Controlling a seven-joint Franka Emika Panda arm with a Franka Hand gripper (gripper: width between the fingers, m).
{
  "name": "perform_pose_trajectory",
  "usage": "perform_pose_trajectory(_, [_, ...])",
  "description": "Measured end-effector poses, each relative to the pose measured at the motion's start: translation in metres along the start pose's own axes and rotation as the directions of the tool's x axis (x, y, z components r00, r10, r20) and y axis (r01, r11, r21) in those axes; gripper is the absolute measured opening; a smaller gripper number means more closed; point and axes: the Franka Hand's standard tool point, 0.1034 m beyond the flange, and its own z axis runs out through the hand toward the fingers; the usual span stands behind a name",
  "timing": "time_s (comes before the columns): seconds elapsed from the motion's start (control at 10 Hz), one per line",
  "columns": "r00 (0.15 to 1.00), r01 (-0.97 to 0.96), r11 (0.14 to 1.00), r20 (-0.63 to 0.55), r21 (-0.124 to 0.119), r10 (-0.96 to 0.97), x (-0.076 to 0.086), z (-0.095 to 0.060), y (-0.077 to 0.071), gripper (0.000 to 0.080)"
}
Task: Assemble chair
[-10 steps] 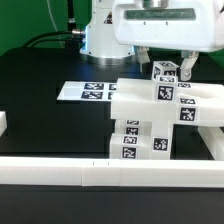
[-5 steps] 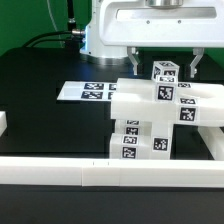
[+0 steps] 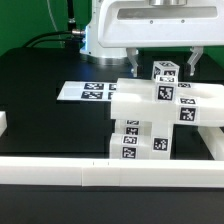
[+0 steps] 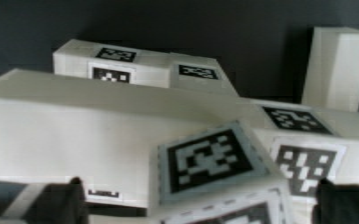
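Chair, entered first from the exterior view: we record a partly joined stack of white blocky plastic pieces bearing small black-and-white square tags, standing on the black table towards the exterior view's right. A flat slab forms its upper level, square posts with tagged faces stand below it, and one small tagged block sits on top at the rear. Above it we note the white two-finger gripper, its dark fingers spread wide either side of that top block, clasping nothing and, as far as we can tell, clear of the plastic. The thin flat white marker board lies on the table just to the exterior view's left of the chair. A long white border rail runs across the foreground in front of the chair.

Wrist view: we list the same chair seen close from above, a broad white slab with tagged blocks beside and behind it, and one large tag nearest the lens, somewhat blurred. Two dark fingertips show at the frame edge, with no part held between the fingers.
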Motion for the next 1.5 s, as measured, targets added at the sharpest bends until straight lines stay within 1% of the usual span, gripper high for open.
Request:
perform_pose_trajectory(0.2, [1.000, -0.003, 1.000, 0.000, 0.000, 0.003, 0.0000, 0.0000, 0.0000, 0.0281])
perform_pose_trajectory(0.5, [0.999, -0.048, 0.999, 0.000, 0.001, 0.048, 0.0000, 0.0000, -0.0001, 0.0282])
perform_pose_trajectory(0.6, [0.987, -0.161, 0.987, 0.000, 0.003, 0.161, 0.0000, 0.0000, -0.0004, 0.0282])
perform_pose_trajectory(0.8, [0.953, -0.303, 0.953, 0.003, 0.005, 0.303, -0.0003, 0.0000, -0.0007, 0.0282])
perform_pose_trajectory(0.9, [0.908, -0.419, 0.908, 0.007, 0.010, 0.419, -0.0007, -0.0001, -0.0010, 0.0282])
perform_pose_trajectory(1.1, [0.845, -0.534, 0.845, 0.011, 0.016, 0.534, -0.0006, -0.0001, -0.0008, 0.0282])
perform_pose_trajectory(1.2, [0.776, -0.631, 0.776, 0.015, 0.021, 0.631, -0.0004, 0.0000, -0.0012, 0.0284])
perform_pose_trajectory(1.3, [0.731, -0.683, 0.730, 0.018, 0.022, 0.683, -0.0004, 0.0000, -0.0012, 0.0284])
perform_pose_trajectory(1.4, [0.646, -0.763, 0.645, 0.024, 0.025, 0.763, -0.0002, 0.0000, -0.0018, 0.0284])
perform_pose_trajectory(1.5, [0.549, -0.836, 0.549, 0.028, 0.022, 0.835, 0.0007, 0.0001, -0.0037, 0.0284])
